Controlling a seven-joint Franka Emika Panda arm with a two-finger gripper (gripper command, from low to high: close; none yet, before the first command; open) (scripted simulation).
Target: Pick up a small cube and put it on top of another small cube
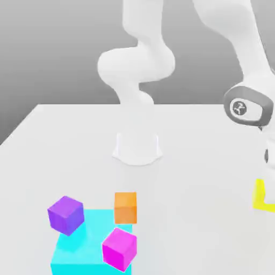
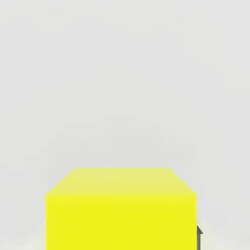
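1. A plain white table under a grey backdrop is carrying everything in the scene.
2. I am working at the exterior view's right edge, where the yellow cube is sitting on the table, partly cut off by the frame. In the hand view the same cube is lying directly below my palm.
3. My fingers are pressing in on the yellow cube's two opposite sides, closed as far as it allows. A dark edge of one finger is showing against its side.
4. I am judging the grip as made and the lift as the step in hand. To do it well, I am planning a straight vertical rise so the cube does not twist between my pads.
5. The orange cube, purple cube and pink cube are clustering around a large cyan block, well apart from me. The lift should be clearing all of them before any sideways travel.
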